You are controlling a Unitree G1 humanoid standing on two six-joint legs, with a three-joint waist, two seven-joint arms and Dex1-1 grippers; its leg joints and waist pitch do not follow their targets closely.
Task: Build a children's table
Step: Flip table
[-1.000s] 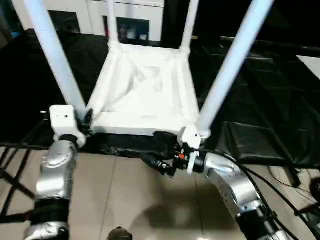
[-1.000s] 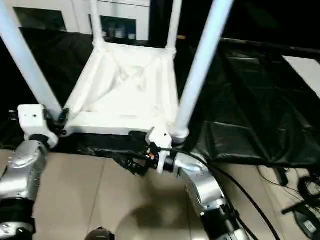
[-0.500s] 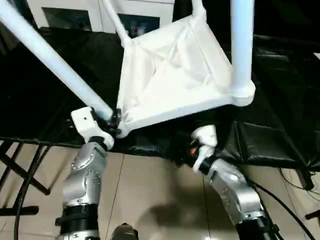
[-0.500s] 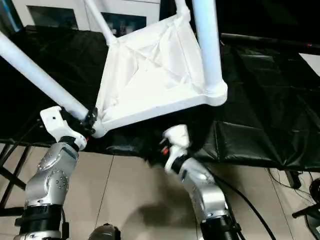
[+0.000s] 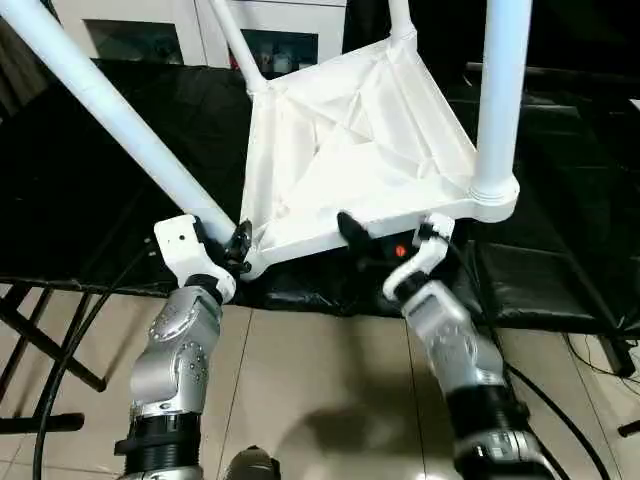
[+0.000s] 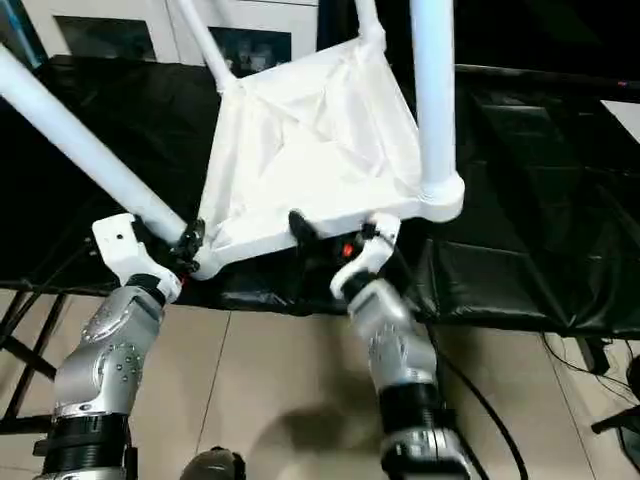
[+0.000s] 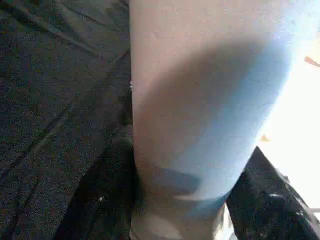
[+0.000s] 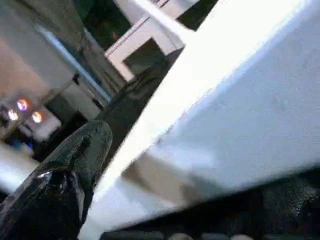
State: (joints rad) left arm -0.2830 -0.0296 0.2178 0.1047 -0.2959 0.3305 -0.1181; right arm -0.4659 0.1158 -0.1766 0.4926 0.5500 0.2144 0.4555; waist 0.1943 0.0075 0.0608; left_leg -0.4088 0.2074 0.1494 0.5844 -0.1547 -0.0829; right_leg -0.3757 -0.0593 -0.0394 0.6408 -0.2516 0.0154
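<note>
The children's table stands upside down and tilted on the black cloth, ribbed white top (image 5: 350, 150) facing me and its right side raised. White legs rise from its corners. My left gripper (image 5: 238, 243) is shut on the near-left leg (image 5: 120, 125) just above its socket, and that leg (image 7: 200, 100) stands right in front of the left wrist camera. My right gripper (image 5: 365, 240) is open at the middle of the top's near edge. One black finger (image 8: 65, 175) reaches up over that edge (image 8: 240, 125). The near-right leg (image 5: 500, 90) stands upright, untouched.
A black cloth (image 5: 90, 200) covers the work surface under the table. Beige floor tiles (image 5: 320, 380) lie in front of it. White cabinets (image 5: 130, 20) stand behind. A black stand and cables (image 5: 50, 350) are at the near left, more cables (image 5: 600, 360) at the right.
The table has tipped and turned: its near-right corner rose and the near-left leg swung out to the left. My right gripper moved from under the right corner to the near edge's middle.
</note>
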